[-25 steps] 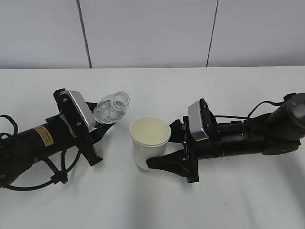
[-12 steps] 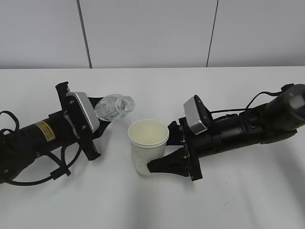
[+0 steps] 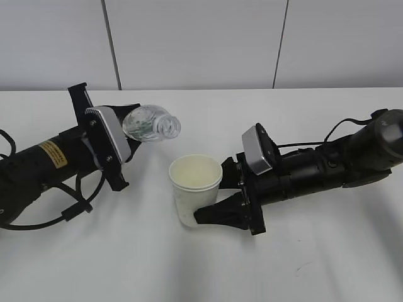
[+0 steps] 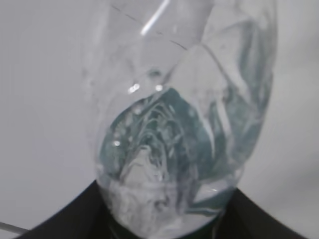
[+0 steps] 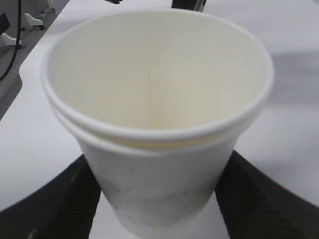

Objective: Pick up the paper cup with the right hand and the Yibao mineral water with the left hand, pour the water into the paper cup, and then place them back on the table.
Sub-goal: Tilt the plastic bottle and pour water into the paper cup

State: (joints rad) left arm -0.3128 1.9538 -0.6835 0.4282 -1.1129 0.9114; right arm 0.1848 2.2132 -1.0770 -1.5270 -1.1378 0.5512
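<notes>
Cup: the cup (image 3: 196, 189) stood nearest me, a little left of the table's middle, long axis close to upright, mouth up and tipped slightly toward the left. In the right wrist view the cup (image 5: 157, 117) showed a cream inside, and what looked like a second rolled rim sat just under the first.

Right hand: the right hand (image 3: 217, 200) lay low over the table (image 3: 302, 264), reaching in from the right. Its black fingers (image 5: 55, 204) were closed against the cup's lower wall on both sides, holding it.

Bottle: the bottle (image 3: 151, 123) hung beyond and to the upper left of the cup, long axis near level. Its open threaded neck pointed right, toward the space above the cup, apart from the rim. The left wrist view showed only the clear ribbed body (image 4: 179, 124), with green showing through it.

Left hand: the left hand (image 3: 129, 135), on the arm with the yellow sticker (image 3: 53, 154), clamped the bottle's body.

Change: half a second before, the bottle sat lower and closer to the table; it had since risen and its neck had swung nearer level. The cup had barely moved.
</notes>
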